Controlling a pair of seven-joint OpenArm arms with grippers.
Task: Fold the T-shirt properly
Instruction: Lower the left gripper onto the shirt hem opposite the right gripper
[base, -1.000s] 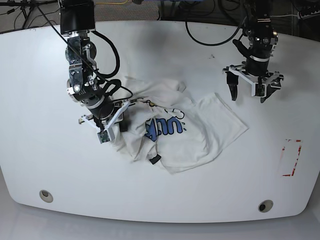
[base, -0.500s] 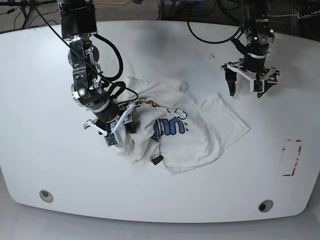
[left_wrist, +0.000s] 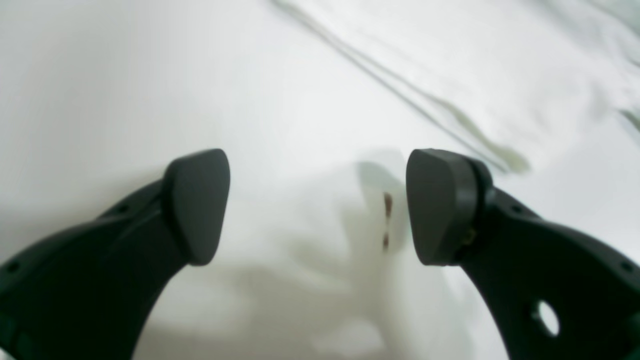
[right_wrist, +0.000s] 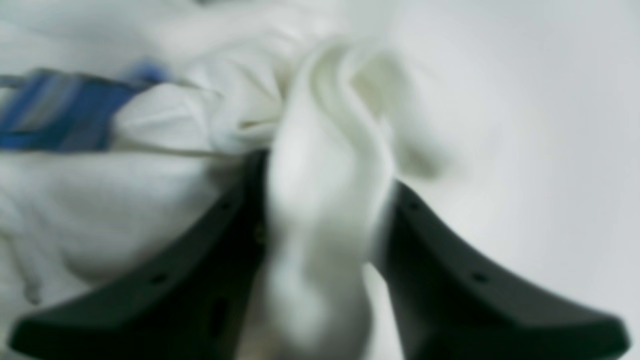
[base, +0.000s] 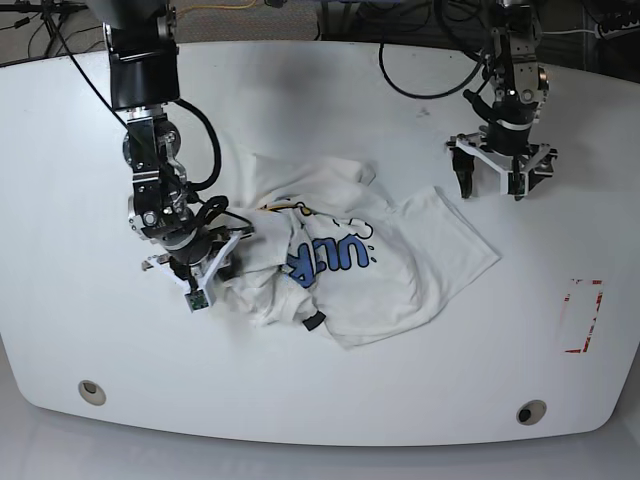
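The white T-shirt (base: 400, 260) lies crumpled in the middle of the table, its blue lettering (base: 325, 260) facing up and a dark neck label (base: 313, 322) at its front edge. On the left of the base view, my right gripper (base: 215, 270) is shut on a bunched fold at the shirt's left edge. The right wrist view shows that fold (right_wrist: 325, 165) pinched in the right gripper (right_wrist: 325, 225), with blue print (right_wrist: 50, 115) to the left. My left gripper (base: 492, 185) stands open over bare table past the shirt's far right corner. In the left wrist view the left gripper (left_wrist: 317, 207) holds nothing, and a shirt hem (left_wrist: 475, 65) lies ahead.
The white table (base: 80, 200) has a round hole near each front corner (base: 92, 390) (base: 530, 411). A red-marked rectangle (base: 582, 315) sits at the right edge. Black cables (base: 420, 80) trail across the table's back behind the left arm.
My right gripper has swung left with the fabric in it, dragging the shirt's left side a little leftward. The left gripper has stayed open, with only a slight drift.
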